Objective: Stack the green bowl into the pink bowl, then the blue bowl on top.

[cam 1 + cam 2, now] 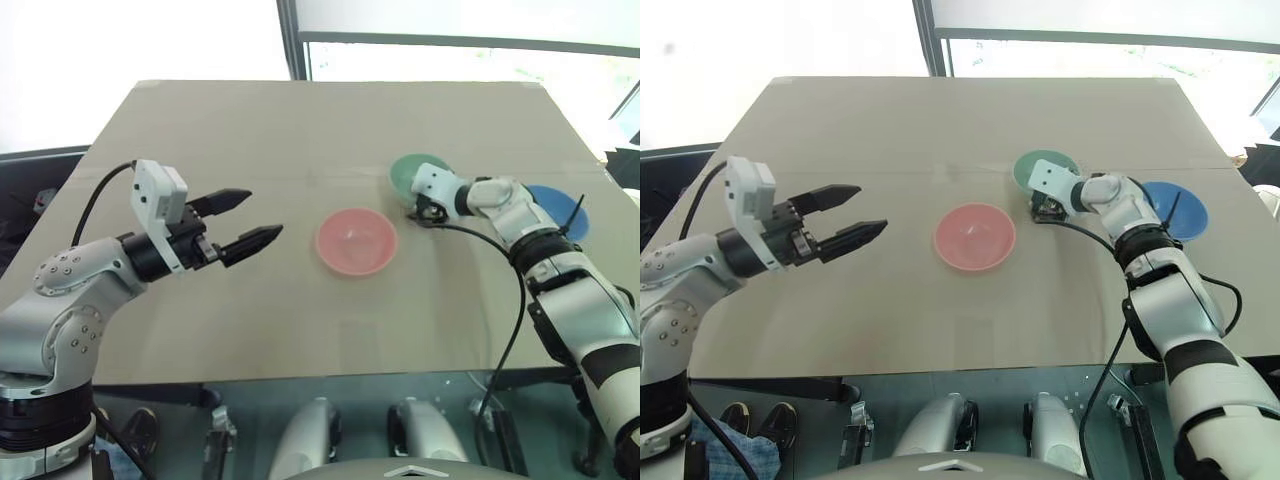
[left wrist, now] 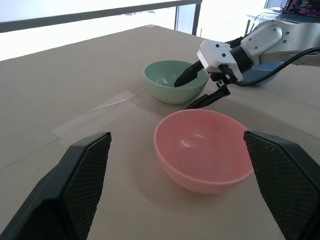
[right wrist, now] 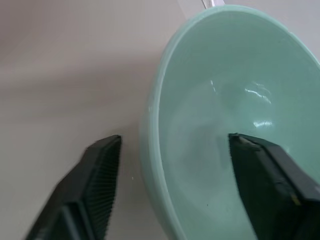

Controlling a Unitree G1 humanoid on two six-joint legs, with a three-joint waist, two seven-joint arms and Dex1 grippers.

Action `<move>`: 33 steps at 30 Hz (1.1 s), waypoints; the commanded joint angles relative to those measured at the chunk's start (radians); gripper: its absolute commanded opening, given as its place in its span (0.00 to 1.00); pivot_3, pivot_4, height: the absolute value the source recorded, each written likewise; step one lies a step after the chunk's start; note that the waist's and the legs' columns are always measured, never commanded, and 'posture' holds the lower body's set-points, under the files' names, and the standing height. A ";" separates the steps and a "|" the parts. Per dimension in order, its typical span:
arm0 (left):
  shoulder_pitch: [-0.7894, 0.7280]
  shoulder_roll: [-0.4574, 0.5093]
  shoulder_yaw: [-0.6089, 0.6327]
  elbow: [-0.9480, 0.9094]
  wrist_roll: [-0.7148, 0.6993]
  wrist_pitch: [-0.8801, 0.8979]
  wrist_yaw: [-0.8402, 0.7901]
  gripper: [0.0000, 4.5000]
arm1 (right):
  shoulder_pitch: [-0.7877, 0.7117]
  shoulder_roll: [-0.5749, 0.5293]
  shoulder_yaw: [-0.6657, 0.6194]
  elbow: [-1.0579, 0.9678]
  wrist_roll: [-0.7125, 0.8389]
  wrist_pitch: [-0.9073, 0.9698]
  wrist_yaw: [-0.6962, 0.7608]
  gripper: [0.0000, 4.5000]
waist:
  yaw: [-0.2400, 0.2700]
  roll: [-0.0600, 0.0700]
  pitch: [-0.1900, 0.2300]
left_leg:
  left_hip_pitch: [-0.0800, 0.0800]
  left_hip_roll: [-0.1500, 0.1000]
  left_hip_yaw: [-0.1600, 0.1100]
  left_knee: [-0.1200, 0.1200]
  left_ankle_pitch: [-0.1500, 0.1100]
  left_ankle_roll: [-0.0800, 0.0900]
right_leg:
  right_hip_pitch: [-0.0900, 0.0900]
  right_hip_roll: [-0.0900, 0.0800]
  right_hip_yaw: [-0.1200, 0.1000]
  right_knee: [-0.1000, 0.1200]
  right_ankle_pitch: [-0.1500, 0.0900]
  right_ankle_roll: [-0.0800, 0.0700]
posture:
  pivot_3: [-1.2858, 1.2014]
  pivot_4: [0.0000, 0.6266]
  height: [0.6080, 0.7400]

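The green bowl (image 1: 408,170) sits upright on the table, behind and to the right of the pink bowl (image 1: 356,240), which stands at the table's middle. Further right, the blue bowl (image 1: 560,208) is partly hidden by my right arm. My right gripper (image 2: 182,95) straddles the green bowl's near rim. One finger is inside the bowl and the other outside, with a gap to the rim on each side in the right wrist view, so it is open. My left gripper (image 1: 264,214) hovers open and empty to the left of the pink bowl, pointing toward it.
The bowls rest on a tan cardboard-covered table (image 1: 250,120) with a taped seam across its middle. Windows lie beyond the far edge. A black cable (image 1: 515,300) hangs from my right arm over the table's front right part.
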 commanded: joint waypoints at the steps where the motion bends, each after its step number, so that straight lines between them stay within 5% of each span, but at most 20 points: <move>1: -0.022 0.009 -0.007 -0.013 0.004 -0.030 -0.003 1.00 | -0.041 0.002 -0.033 0.014 -0.008 -0.032 -0.014 0.36 | 0.000 0.000 0.000 | 0.000 0.000 0.000 0.000 0.000 0.000 | 0.000 0.000 0.000 0.000 0.000 0.000 | 0.52 0.24 1.00; 5: -0.028 0.007 -0.020 -0.011 0.006 -0.036 -0.002 1.00 | -0.044 0.004 -0.038 0.016 -0.011 -0.038 -0.013 0.02 | -0.001 0.000 0.000 | 0.000 0.000 0.000 0.000 0.000 0.000 | 0.000 0.000 0.000 0.000 0.000 0.000 | 0.52 0.24 1.00; 17: -0.060 -0.013 -0.085 0.021 0.035 -0.072 -0.002 1.00 | 0.001 -0.033 -0.073 -0.188 0.016 -0.008 0.067 0.02 | -0.001 0.003 0.002 | 0.000 0.000 0.000 -0.001 0.000 0.000 | 0.000 0.000 0.000 0.000 0.000 0.000 | 0.52 0.24 1.00; 28: -0.126 -0.003 -0.179 0.136 0.114 -0.166 -0.097 1.00 | 0.276 -0.159 -0.057 -1.321 0.275 0.565 0.409 0.02 | 0.010 0.003 0.002 | -0.002 0.000 -0.002 -0.002 0.000 0.001 | -0.001 -0.001 -0.001 -0.001 0.000 0.000 | 0.52 0.24 1.00; 33: -0.201 -0.022 -0.212 0.202 0.141 -0.190 -0.116 1.00 | 0.338 -0.161 0.005 -1.539 0.298 0.726 0.382 0.02 | 0.008 0.003 0.002 | -0.002 0.000 -0.002 -0.001 -0.001 0.001 | -0.001 -0.002 -0.002 -0.001 0.000 0.000 | 0.52 0.24 1.00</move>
